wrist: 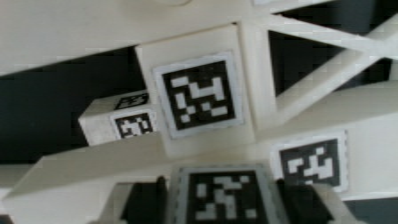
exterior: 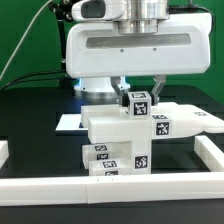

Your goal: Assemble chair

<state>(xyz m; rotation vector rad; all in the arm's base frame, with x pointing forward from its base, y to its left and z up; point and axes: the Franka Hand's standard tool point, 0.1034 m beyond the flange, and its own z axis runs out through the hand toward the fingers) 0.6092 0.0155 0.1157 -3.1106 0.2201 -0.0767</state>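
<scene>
The white tagged chair lies mostly assembled at the table's middle point(exterior: 115, 145). A flat slab point(exterior: 188, 120) reaches toward the exterior view's right. On top of the chair sits a small block point(exterior: 139, 104) with a black-and-white tag. My gripper point(exterior: 140, 97) comes straight down over it, one finger on each side. In the wrist view the same small block sits between my gripper's fingers, and the dark pads point(wrist: 143, 197) lie against both its sides. Another tagged block point(wrist: 125, 122) and thin bars point(wrist: 317, 60) lie beside it.
A low white rim wall point(exterior: 110, 187) runs along the front, and it turns back at the exterior view's right point(exterior: 211, 150). A flat white sheet point(exterior: 70, 122) lies on the black table behind the chair. The arm's white body point(exterior: 130, 50) hangs over the parts.
</scene>
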